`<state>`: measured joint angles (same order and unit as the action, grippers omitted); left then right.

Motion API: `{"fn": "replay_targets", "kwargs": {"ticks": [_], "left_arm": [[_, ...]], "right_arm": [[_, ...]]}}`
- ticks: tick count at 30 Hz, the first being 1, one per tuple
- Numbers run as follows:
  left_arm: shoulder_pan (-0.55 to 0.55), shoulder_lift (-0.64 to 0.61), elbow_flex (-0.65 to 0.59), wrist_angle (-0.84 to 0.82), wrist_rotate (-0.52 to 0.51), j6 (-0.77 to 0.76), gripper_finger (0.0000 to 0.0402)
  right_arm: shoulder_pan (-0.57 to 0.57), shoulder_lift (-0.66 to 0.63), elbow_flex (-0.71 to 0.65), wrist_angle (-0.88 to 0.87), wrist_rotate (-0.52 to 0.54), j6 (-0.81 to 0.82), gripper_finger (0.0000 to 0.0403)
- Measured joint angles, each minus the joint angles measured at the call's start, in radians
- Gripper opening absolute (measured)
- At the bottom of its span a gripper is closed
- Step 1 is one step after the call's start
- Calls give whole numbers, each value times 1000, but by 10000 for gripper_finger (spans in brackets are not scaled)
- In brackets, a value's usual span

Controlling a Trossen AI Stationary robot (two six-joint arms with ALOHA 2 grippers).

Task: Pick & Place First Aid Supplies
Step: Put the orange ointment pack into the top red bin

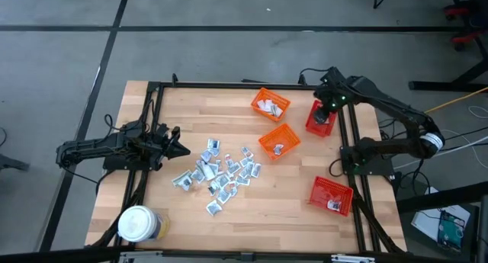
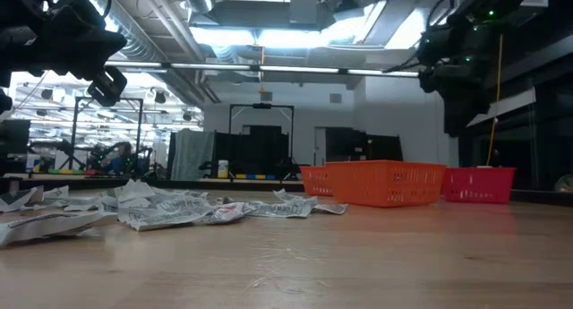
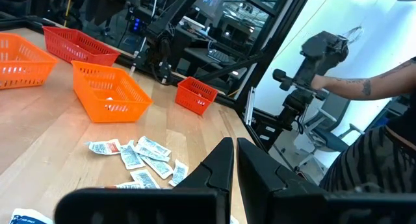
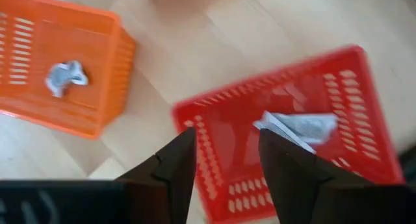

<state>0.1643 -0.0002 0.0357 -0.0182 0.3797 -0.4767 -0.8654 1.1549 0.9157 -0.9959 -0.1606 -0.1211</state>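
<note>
Several silvery-white first aid sachets lie in a loose heap on the wooden table's middle. My right gripper hangs open above the red basket at the table's far right, its fingers pointing steeply down and holding nothing. Two sachets show inside that red basket, below the fingers. My left gripper waits shut at the table's left edge, level, pointing toward the heap.
Two orange baskets stand near the far right: one holds sachets, the other holds one crumpled sachet. A second red basket sits at the near right. A white-lidded jar stands at the near left corner. A person's arm shows beyond the table.
</note>
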Motion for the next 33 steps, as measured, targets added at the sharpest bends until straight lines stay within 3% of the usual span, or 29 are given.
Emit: {"fn": "replay_targets", "kwargs": {"ticks": [8, 22, 33], "left_arm": [[0, 0, 0, 0, 0, 0, 15], [0, 0, 0, 0, 0, 0, 15], [0, 0, 0, 0, 0, 0, 15]], "right_arm": [[202, 0, 0, 164, -79, 89, 166], [501, 10, 0, 504, -79, 110, 166], [664, 164, 0, 664, -106, 86, 166]]}}
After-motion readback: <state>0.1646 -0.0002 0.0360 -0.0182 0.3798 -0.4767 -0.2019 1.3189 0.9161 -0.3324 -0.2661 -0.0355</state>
